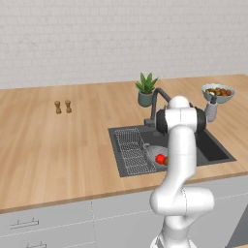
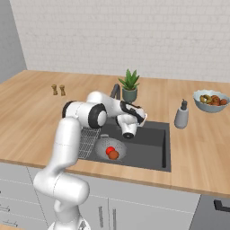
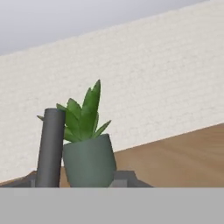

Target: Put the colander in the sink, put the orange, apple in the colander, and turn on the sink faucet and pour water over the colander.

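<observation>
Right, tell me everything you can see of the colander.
The colander is a round, shallow, silvery-grey bowl that looks like metal. It sits upright on the floor of the dark sink, at its left end, beside the wire rack. The apple and the orange lie inside it, touching each other. The arm hides part of it in the left base view.

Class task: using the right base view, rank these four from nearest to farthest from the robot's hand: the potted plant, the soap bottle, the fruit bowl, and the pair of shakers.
From the hand, over the sink:
1. Potted plant, just behind it on the counter.
2. Soap bottle, right of the sink.
3. Pair of shakers on the far left and fruit bowl on the far right: too close to call.
</observation>
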Tool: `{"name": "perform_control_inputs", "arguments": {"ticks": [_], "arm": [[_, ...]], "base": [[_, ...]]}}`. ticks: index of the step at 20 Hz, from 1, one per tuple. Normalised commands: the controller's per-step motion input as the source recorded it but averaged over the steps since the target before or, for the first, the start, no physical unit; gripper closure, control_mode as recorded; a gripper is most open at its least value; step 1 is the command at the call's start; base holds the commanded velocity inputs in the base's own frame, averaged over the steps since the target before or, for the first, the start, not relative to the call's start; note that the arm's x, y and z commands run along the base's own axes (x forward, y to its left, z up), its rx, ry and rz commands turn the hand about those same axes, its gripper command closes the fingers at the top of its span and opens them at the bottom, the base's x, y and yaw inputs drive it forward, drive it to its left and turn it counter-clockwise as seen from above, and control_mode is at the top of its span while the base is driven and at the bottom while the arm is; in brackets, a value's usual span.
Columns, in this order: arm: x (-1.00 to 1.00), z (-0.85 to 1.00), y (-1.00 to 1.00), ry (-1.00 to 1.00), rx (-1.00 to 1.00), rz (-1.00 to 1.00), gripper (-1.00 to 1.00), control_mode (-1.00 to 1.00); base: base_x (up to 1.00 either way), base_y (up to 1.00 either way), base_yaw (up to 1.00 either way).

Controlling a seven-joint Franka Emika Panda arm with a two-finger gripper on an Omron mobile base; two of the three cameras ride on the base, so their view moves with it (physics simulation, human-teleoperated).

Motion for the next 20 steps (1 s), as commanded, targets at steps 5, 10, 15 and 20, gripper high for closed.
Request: {"name": "perform_control_inputs", "arguments": {"ticks": [5, 10, 15, 20], "arm": [[-0.36, 0.48, -0.93, -0.03, 0.36, 0.01, 1.0, -1.0], [-0.98, 1.0, -0.52, -0.23, 0.44, 0.18, 1.0, -1.0], [-1.0, 1.0, -0.5, -0.27, 0.44, 0.2, 1.0, -1.0], [-0.98, 0.92, -0.42, -0.35, 0.38, 0.13, 1.0, -1.0]], "base": [[0.0, 0.0, 0.0], [0.0, 0.0, 0.0], [0.0, 0.0, 0.0], [0.0, 0.0, 0.0]]}}
